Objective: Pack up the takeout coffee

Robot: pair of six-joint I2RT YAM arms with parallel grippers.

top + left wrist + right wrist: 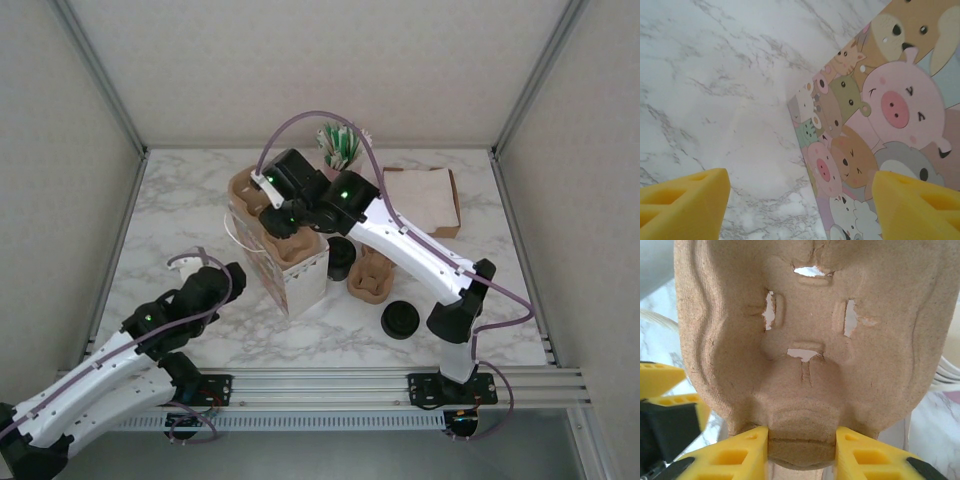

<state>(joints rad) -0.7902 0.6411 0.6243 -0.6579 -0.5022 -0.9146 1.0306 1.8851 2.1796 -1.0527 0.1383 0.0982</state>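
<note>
My right gripper [268, 208] is shut on the rim of a brown pulp cup tray [262, 200] and holds it over the open top of the cartoon-animal paper bag [295, 275]. In the right wrist view, the yellow fingers [740, 452] pinch the tray [810, 340] at its lower edge. The takeout coffee [341, 257], dark with a black lid, stands on the table just right of the bag, partly under the right arm. My left gripper [228, 278] is open beside the bag's left face [880, 115], with nothing between its fingers [685, 200].
A second pulp tray [372, 275] lies right of the cup. A round black lid [400, 320] sits near the front, by the right arm's base. A brown flat box [425, 200] and a green-and-white bundle [340, 145] are at the back.
</note>
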